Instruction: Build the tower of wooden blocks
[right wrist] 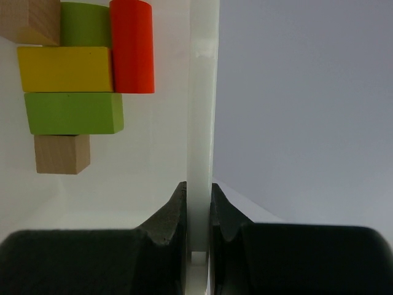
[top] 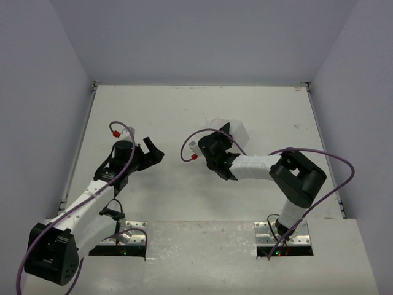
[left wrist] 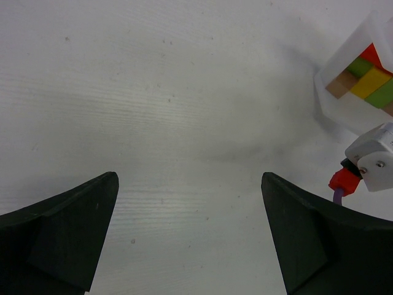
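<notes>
My right gripper (right wrist: 199,187) is shut on one wall of the white square tray (right wrist: 202,92), which looks lifted and tilted in the top view (top: 232,131). Several wood blocks lie bunched together inside it: a red-orange cylinder (right wrist: 132,46), a yellow block (right wrist: 64,69), a lime green block (right wrist: 73,112), a lime green cylinder (right wrist: 86,24) and two tan blocks (right wrist: 61,153). They also show in the left wrist view (left wrist: 368,80). No tower shows in any view. My left gripper (left wrist: 189,178) is open and empty over bare table, left of the tray (left wrist: 350,114).
The white table (top: 184,104) is walled by lilac panels at the back and both sides. The right arm's purple cable with a red plug (top: 194,157) loops between the two grippers (top: 152,153). The arm bases sit at the near edge.
</notes>
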Controlling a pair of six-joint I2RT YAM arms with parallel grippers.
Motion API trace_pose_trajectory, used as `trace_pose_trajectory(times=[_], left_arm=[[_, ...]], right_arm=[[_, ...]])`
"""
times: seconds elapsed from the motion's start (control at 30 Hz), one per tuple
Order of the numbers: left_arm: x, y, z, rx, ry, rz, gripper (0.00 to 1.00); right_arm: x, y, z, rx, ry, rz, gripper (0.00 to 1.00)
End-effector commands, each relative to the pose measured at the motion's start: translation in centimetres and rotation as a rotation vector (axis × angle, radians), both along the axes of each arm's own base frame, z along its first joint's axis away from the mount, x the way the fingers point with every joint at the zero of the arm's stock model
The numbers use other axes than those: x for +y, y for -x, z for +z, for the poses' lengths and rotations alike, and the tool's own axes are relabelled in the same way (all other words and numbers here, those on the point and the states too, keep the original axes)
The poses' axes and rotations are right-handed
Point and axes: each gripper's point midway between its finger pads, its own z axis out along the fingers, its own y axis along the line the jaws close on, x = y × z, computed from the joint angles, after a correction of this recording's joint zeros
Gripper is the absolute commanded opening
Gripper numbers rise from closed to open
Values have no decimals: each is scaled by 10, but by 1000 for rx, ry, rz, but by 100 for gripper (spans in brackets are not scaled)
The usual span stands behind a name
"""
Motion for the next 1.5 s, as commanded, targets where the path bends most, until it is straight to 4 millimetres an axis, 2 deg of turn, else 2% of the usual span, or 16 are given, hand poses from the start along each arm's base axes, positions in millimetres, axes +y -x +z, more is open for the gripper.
trace_pose_trajectory(times=[0.0, 0.43, 0.57, 0.8, 1.2, 1.3, 1.47], left_arm=[[-9, -3, 3, -22, 33, -24, 100], [-9, 3, -11, 17, 28, -21, 100], [-8, 4, -12, 25, 24, -16, 100], [-10, 4, -17, 42, 22, -25, 100], [-11, 7, -33, 89, 17, -26, 100], [-13, 7, -35, 93, 18, -34, 100], [-14, 7, -42, 112, 18, -41, 100]], right_arm=[[6, 1, 20, -86, -33, -23, 0], [23, 15, 12, -120, 69, -13, 0], [35, 25, 6, -121, 103, 4, 0], [51, 34, -18, -70, 144, 36, 0], [54, 41, -38, -7, 168, 24, 0], [52, 44, -49, 45, 169, 20, 0], [50, 46, -49, 79, 130, -8, 0]])
